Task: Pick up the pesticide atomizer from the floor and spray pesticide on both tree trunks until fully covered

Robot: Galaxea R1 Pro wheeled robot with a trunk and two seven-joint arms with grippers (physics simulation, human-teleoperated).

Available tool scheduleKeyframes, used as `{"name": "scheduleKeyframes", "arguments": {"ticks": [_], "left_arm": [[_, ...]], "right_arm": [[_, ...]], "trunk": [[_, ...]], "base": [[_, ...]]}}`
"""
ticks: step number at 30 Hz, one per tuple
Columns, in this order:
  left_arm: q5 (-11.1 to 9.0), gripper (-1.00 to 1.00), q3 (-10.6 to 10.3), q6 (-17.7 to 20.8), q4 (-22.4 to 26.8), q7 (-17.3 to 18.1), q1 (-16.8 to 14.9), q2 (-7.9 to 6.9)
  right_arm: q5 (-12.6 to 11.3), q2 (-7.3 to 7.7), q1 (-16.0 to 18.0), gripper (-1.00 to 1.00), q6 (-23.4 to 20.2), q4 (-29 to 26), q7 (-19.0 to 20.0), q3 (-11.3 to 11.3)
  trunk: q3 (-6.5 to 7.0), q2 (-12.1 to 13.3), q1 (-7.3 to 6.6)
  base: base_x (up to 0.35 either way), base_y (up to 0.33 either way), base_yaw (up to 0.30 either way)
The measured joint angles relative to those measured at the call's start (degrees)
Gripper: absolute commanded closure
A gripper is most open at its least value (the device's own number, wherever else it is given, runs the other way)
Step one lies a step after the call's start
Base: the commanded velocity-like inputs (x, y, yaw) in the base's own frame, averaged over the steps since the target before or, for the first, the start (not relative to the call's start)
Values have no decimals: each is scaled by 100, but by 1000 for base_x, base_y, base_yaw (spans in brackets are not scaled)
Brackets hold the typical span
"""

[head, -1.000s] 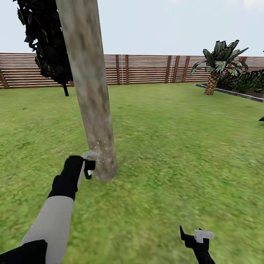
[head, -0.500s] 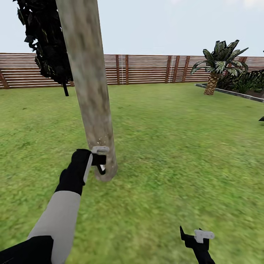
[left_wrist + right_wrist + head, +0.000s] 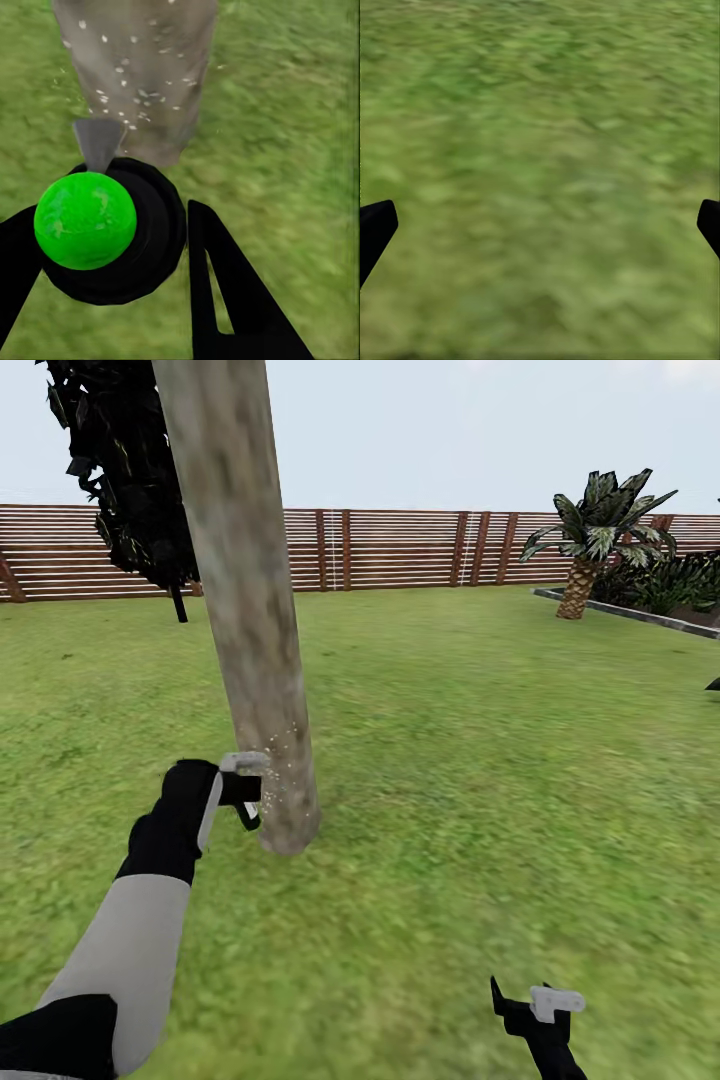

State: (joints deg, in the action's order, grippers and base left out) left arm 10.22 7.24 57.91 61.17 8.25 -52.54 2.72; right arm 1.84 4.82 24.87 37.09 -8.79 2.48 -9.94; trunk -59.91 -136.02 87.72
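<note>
Low on the lawn (image 3: 470, 760), seen from the head camera, your left gripper (image 3: 243, 790) holds the pesticide atomizer (image 3: 247, 810) just beside the foot of the thick pale tree trunk (image 3: 245, 610), where a scatter of pale droplets flecks the bark. Your right gripper (image 3: 535, 1005) hangs near the bottom right, well apart from the tree. Far off, a slatted wooden fence (image 3: 400, 548) closes the garden, with a palm (image 3: 590, 540) at far right and a dark-leaved tree (image 3: 125, 470) behind the trunk.

From the left wrist, you see the jaws clenched around the atomizer's black body (image 3: 142, 232), its green cap (image 3: 85, 220) toward the camera and a grey nozzle (image 3: 98, 142) aimed at the speckled bark (image 3: 135, 67) close ahead.

From the right wrist, both black fingertips (image 3: 375, 229) sit at opposite edges over bare grass (image 3: 540, 165), spread wide and holding nothing.

By these frames you are mid-spray on this trunk, working its base. Next, it seems, you should sweep the nozzle upward and around the bark, keeping it close, before moving on to the other tree.
</note>
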Motion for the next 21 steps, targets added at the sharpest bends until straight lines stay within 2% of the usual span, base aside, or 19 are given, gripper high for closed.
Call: {"name": "scheduleKeyframes", "arguments": {"ticks": [1,2,5,7,12,14,15,18,21], "left_arm": [[-5,100,-10,6,0,-5,-75,135],[29,100,-12,7,0,-6,-94,162],[88,100,-9,15,21,-8,-127,137],[140,100,12,22,32,-9,-189,31],[97,100,39,29,35,-9,-268,-297],[36,100,31,35,35,-3,-272,-311],[17,100,14,37,37,-2,-273,-274],[22,100,-24,38,43,-5,-291,99],[28,100,-173,39,44,-7,-379,296]], "right_arm": [[0,-3,0,-100,0,0,3,0],[0,-1,0,-100,0,0,5,0],[0,0,0,-100,0,0,3,0],[0,-3,0,-100,0,0,5,1],[0,-1,0,-100,0,0,4,1],[0,-1,0,-100,0,0,2,0],[0,0,0,-100,0,0,1,0],[0,1,0,-100,0,0,5,0],[0,1,0,-100,0,0,4,0]], "trunk": [[0,0,0],[0,0,0],[0,0,0],[0,0,0],[0,0,0],[0,0,0],[0,0,0],[0,0,0],[0,0,0]], "base": [[0,0,0],[0,0,0],[0,0,0],[0,0,0],[0,0,0],[0,0,0],[0,0,0],[0,0,0],[0,0,0]]}}
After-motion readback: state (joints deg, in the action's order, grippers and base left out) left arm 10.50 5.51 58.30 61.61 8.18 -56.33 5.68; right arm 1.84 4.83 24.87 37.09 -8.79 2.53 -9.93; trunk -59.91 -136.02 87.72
